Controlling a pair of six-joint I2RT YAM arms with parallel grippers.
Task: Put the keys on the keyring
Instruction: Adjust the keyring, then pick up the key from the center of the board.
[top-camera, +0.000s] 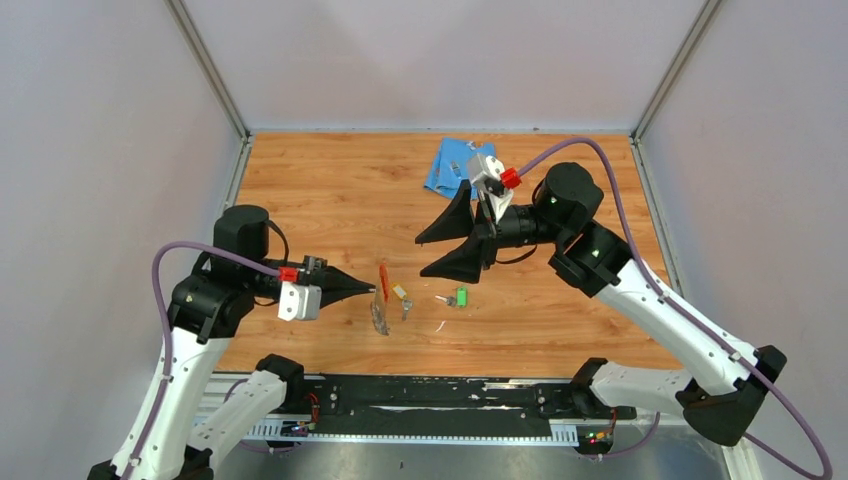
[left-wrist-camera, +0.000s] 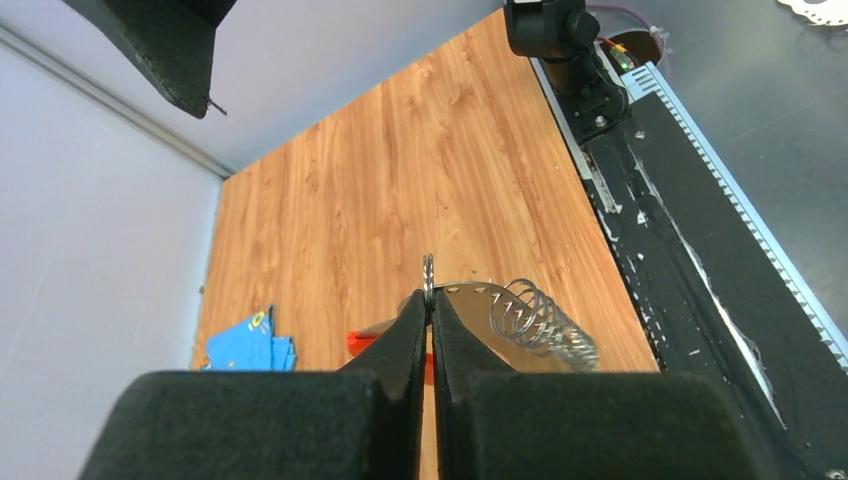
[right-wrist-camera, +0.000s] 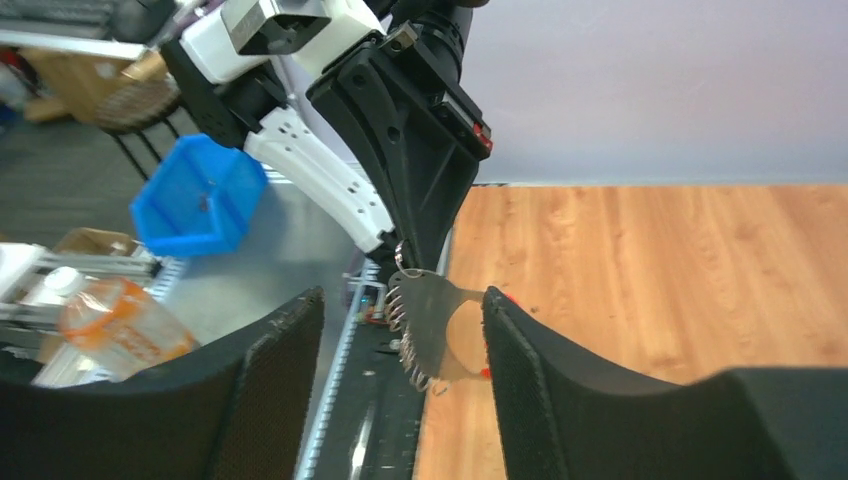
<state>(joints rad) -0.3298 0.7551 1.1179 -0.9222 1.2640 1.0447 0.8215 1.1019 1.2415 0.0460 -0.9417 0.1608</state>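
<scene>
The left hand (left-wrist-camera: 430, 300) hides much of the keyring (left-wrist-camera: 475, 293); the keys (top-camera: 403, 296) are too small to show teeth.

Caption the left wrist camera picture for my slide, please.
Left end effector shut on the keyring, with the wooden table and blue cloth behind.

Bright, even light; foreground perhaps soft

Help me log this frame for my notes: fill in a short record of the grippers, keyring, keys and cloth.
left gripper: shut, pinching the keyring at its tips
right gripper: open, holding nothing
yellow key: lying on the table, close beside the keyring
green key: on the table, nearer the right arm
blue cloth: at the far side of the table
</scene>
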